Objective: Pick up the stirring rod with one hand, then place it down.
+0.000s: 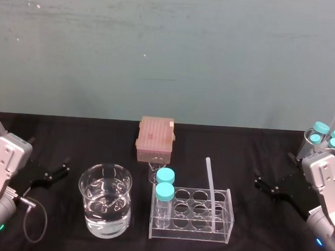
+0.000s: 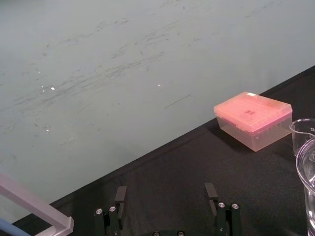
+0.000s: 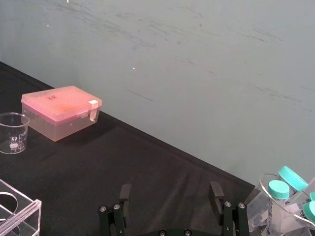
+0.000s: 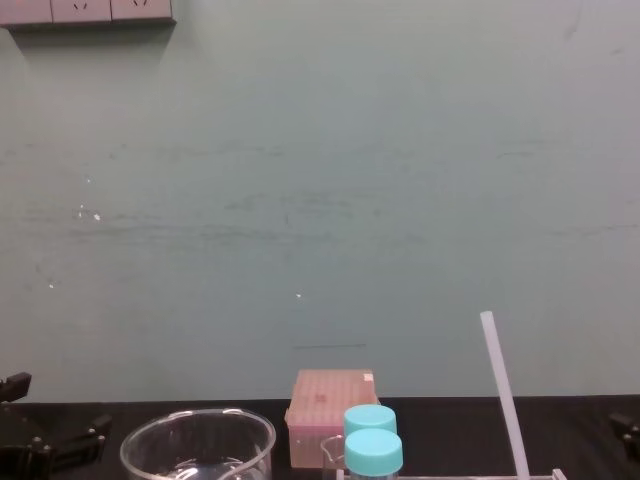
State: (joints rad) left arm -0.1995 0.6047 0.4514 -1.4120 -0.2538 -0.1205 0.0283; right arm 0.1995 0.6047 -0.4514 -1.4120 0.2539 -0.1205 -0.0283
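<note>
Stands tilted in a clear acrylic rack (image 1: 221, 217), in a hole on the side nearer the right end effector (image 1: 265, 188): long translucent white stirring rod (image 1: 211, 179), well apart from those released, spread fingers. Left end effector (image 1: 56, 173) also released, idle left of the water-filled glass beaker (image 1: 104, 200). Likely to lever against the hole's rim and drag the light rack if pulled aslant. Liable to slip, being thin and smooth.
</note>
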